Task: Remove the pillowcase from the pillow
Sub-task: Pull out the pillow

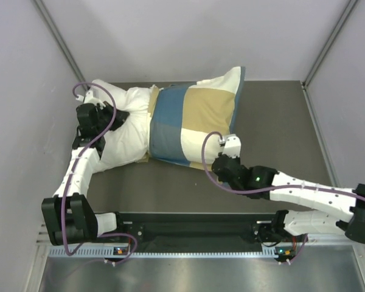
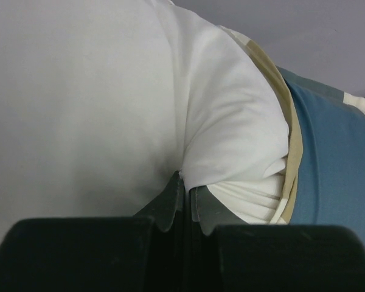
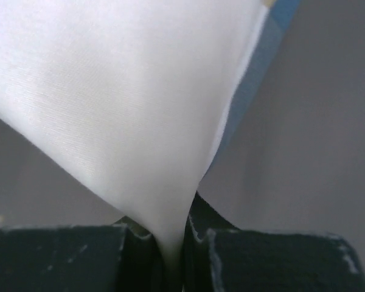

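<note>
While the pillow (image 1: 118, 131) lay across the table (image 1: 280, 158) with its right part inside the pillowcase (image 1: 191, 118), left gripper (image 2: 185, 193) was clamped tight on its bare white left end and right gripper (image 3: 184, 222) pinched the pillowcase's cream near-right corner.

One pillow (image 1: 118, 137); one pillowcase (image 1: 194, 118); two pincers: left pincer (image 2: 186, 196), right pincer (image 3: 184, 234).

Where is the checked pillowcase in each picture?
Top external: the pillowcase lies in the upper middle, over the right part of the pillow.
Left wrist: pillowcase along the right edge, blue beside the white pillow.
Right wrist: pillowcase fills the upper left, cream, pinched in the right pincer.
Shared landmark: its blue cloth, in all three.
</note>
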